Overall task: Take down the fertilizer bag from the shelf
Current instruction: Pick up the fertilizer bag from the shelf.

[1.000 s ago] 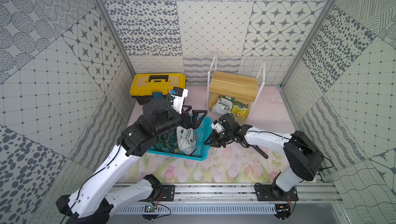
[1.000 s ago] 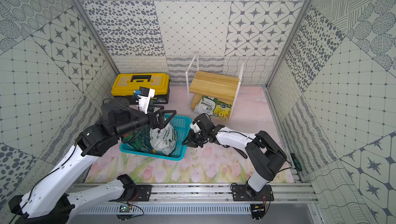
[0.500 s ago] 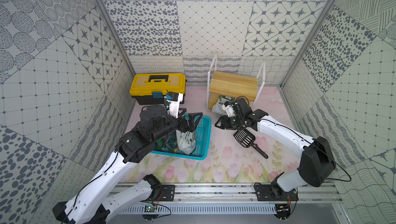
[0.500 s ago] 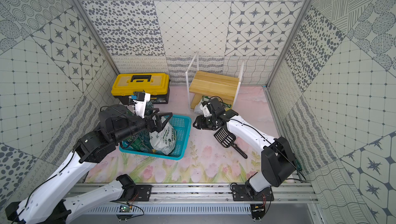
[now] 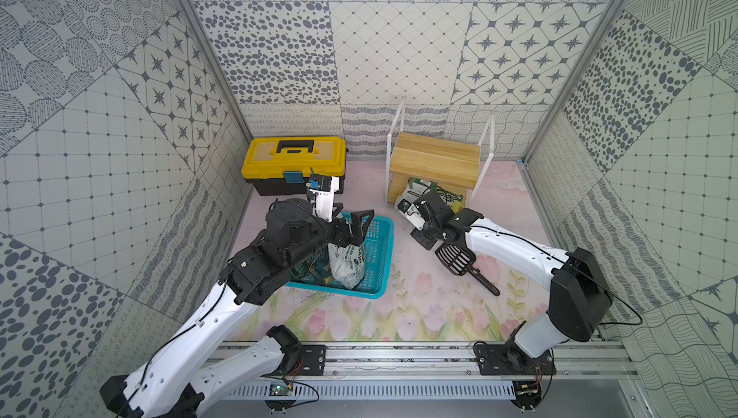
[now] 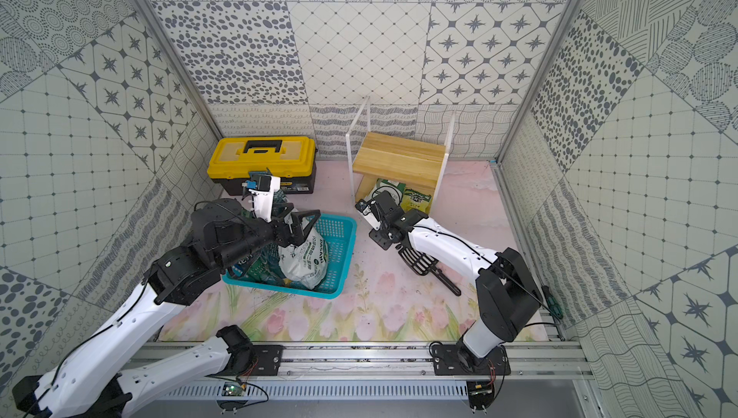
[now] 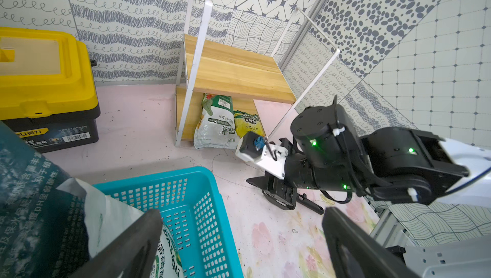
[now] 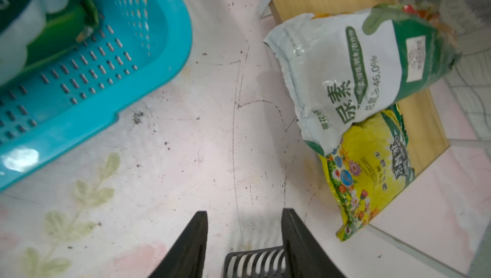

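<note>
Stepped light-wood shelf (image 5: 435, 156), crinkled glossy fertilizer bag (image 8: 345, 69) on lower board, left gripper (image 7: 239, 218) spread wide over perforated teal basket (image 5: 381, 252), right gripper (image 8: 244, 211) parted, empty, moved from basket to shelf.

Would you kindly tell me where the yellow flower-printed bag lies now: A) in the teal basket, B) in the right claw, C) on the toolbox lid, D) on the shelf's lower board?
D: the yellow bag lies on the lower board of the shelf, against the white-and-green bag.
</note>
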`<action>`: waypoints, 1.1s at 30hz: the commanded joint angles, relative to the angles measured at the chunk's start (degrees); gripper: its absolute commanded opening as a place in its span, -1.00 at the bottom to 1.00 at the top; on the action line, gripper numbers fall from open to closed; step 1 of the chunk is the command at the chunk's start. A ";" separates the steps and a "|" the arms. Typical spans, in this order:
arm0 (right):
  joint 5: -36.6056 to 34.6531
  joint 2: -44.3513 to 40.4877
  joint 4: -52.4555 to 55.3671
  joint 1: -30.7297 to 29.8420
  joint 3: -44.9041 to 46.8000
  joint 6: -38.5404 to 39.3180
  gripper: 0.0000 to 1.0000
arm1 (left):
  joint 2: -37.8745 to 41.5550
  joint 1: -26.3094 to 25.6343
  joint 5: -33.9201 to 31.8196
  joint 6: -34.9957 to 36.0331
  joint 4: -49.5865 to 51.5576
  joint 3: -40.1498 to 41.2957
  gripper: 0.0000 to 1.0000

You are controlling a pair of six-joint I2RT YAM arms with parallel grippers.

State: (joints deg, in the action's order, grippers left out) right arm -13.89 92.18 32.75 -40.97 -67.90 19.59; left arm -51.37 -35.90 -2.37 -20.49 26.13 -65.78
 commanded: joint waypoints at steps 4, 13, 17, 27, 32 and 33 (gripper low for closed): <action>-10.16 6.15 -9.61 0.07 -1.41 17.18 -0.01 | -0.89 -0.13 -2.31 4.02 -3.84 -0.32 0.99; -15.89 14.40 -14.65 0.69 -4.95 23.26 -0.06 | -1.80 -0.12 -5.21 4.81 -6.36 -0.32 0.99; -17.51 17.68 -16.25 1.14 -5.63 24.16 -0.08 | -2.22 -0.14 -5.71 3.48 -6.98 -0.67 0.99; -19.01 21.04 -21.39 2.32 -6.19 24.74 -0.42 | -2.94 -0.14 -6.05 1.12 -6.94 -0.67 1.00; -17.41 19.17 -21.85 1.95 -6.11 23.80 -0.72 | -3.31 -0.13 -6.24 0.63 -7.08 -0.45 1.00; -17.32 18.68 -21.85 1.79 -6.10 23.38 -0.84 | -3.46 -0.10 -6.20 0.59 -7.14 -0.41 0.99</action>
State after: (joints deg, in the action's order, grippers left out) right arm -32.14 112.42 13.41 -38.94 -72.66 43.86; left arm -54.43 -35.90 -7.79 -18.96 23.33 -65.84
